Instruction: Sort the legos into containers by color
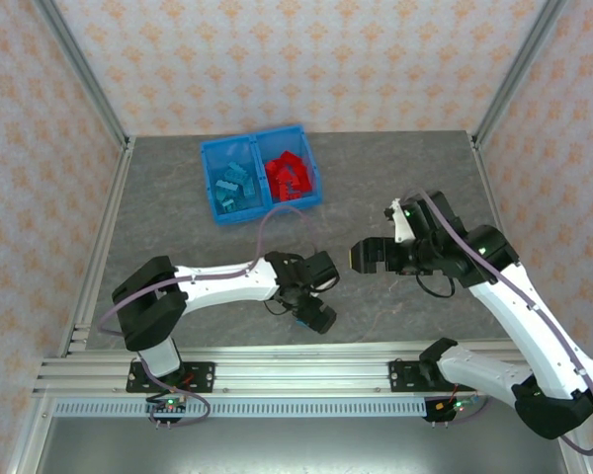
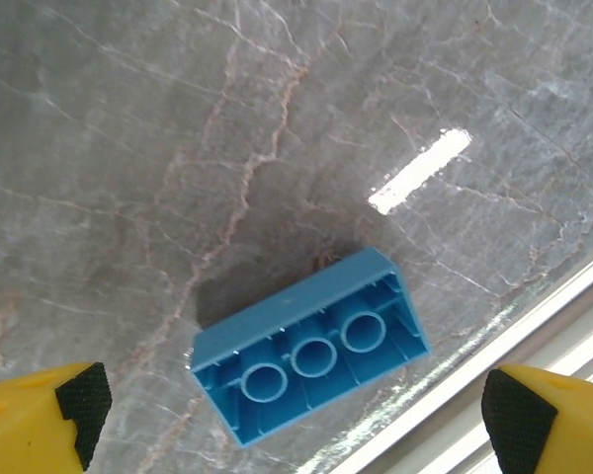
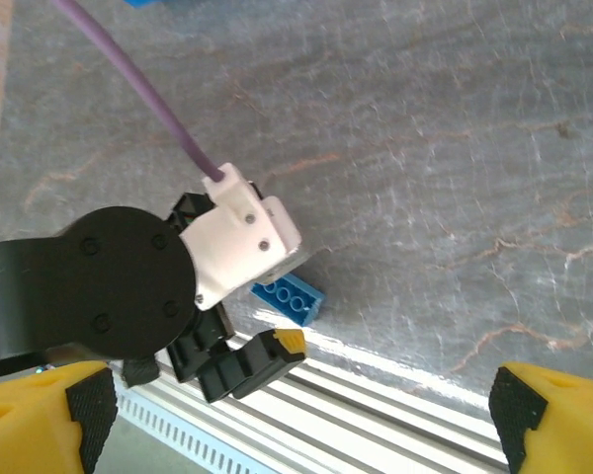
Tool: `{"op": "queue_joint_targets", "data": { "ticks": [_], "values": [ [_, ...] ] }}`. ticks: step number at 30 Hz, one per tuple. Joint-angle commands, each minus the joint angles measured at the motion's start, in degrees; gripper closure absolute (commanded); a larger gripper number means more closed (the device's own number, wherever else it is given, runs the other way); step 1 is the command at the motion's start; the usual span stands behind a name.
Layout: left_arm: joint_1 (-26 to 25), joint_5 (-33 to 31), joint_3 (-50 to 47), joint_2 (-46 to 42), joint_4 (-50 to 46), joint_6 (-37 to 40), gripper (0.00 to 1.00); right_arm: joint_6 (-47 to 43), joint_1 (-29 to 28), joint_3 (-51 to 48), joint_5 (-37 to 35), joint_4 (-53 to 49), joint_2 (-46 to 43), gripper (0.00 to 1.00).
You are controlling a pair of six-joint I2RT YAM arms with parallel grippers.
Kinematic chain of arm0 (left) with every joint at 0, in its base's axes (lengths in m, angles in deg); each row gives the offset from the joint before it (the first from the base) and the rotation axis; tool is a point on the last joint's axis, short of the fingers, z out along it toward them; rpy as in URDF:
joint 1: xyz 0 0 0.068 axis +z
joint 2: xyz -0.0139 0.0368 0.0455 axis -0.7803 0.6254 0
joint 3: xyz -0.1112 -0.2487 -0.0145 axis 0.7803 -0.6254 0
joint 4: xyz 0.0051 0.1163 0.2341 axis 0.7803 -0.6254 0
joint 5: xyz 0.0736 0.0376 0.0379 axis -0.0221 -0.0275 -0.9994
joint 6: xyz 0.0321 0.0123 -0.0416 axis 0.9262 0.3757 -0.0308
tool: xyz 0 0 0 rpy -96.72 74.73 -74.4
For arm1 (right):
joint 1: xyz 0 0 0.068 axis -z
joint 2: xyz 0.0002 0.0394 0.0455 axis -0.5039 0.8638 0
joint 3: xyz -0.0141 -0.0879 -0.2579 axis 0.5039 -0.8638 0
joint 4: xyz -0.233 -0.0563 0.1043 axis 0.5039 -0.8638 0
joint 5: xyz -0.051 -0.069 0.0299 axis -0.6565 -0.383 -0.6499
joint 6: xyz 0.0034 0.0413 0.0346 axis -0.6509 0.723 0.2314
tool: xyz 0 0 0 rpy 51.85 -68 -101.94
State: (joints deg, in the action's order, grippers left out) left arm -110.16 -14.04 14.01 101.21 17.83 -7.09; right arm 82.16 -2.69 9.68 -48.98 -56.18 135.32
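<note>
The left wrist camera is showing a teal-blue lego (image 2: 311,346) between the spread jaws of the left gripper (image 1: 313,313); overhead, that gripper is probably hiding it. The jaws of the right gripper (image 1: 364,255) are standing apart too.

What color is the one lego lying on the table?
The lego is blue. The left wrist view shows it best.

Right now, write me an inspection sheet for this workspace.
Surface: grey marbled table, bare apart from the items below.
Job's things: blue bin holds teal bricks in its left compartment and red bricks in its right. One blue brick lies loose near the front rail, hollow underside showing.
Clutter: nothing seen.
Grippers: left gripper open, poised over the loose brick; right gripper open, empty.
Cables: purple cable arcs off the left arm near the bin; second cable on the right arm.
Surroundings: patterned walls.
</note>
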Motion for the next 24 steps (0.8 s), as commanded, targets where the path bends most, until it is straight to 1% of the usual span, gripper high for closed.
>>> {"op": "queue_joint_targets", "data": {
  "ticks": [1, 4, 7, 10, 14, 15, 17, 19, 24],
  "values": [
    [-0.3, 0.8, 1.0, 1.6, -0.8, -3.6, 0.00, 0.0, -0.1, -0.6, -2.2, -2.3, -1.1, 0.02],
    [-0.4, 0.7, 1.3, 4.2, -1.5, -4.7, 0.00, -0.5, -0.1, -1.1, -1.9, -3.0, -1.1, 0.01],
    [-0.5, 1.3, 0.9, 5.1, 0.2, -5.9, 0.00, -1.1, -0.1, -1.7, -1.6, -4.7, -1.0, 0.01],
    [-0.7, 2.4, 0.7, 6.2, 2.3, -7.5, 0.03, -1.1, -0.1, -2.1, -1.6, -7.3, -1.1, 0.02],
    [-1.2, 2.4, 0.2, 7.3, 4.3, -8.9, 0.15, -0.8, -0.2, -2.7, -0.1, -10.2, -1.7, 0.02],
    [-1.3, 2.3, 0.3, 7.5, 4.4, -9.0, 0.16, -0.9, -0.1, -3.1, 0.7, -10.6, -1.8, 0.02],
    [-1.3, 1.7, 0.4, 7.8, 4.3, -9.0, 0.21, -0.8, -0.1, -4.1, 2.2, -11.3, -1.8, 0.03],
    [-1.3, 1.1, 0.3, 7.8, 4.7, -8.9, 0.30, -0.7, -0.1, -5.0, 3.0, -11.6, -1.5, 0.05],
    [-1.2, 1.0, 0.3, 7.9, 5.0, -8.2, 0.44, -0.5, -0.1, -4.9, 2.4, -10.2, -0.8, 0.05]
  ]
}}
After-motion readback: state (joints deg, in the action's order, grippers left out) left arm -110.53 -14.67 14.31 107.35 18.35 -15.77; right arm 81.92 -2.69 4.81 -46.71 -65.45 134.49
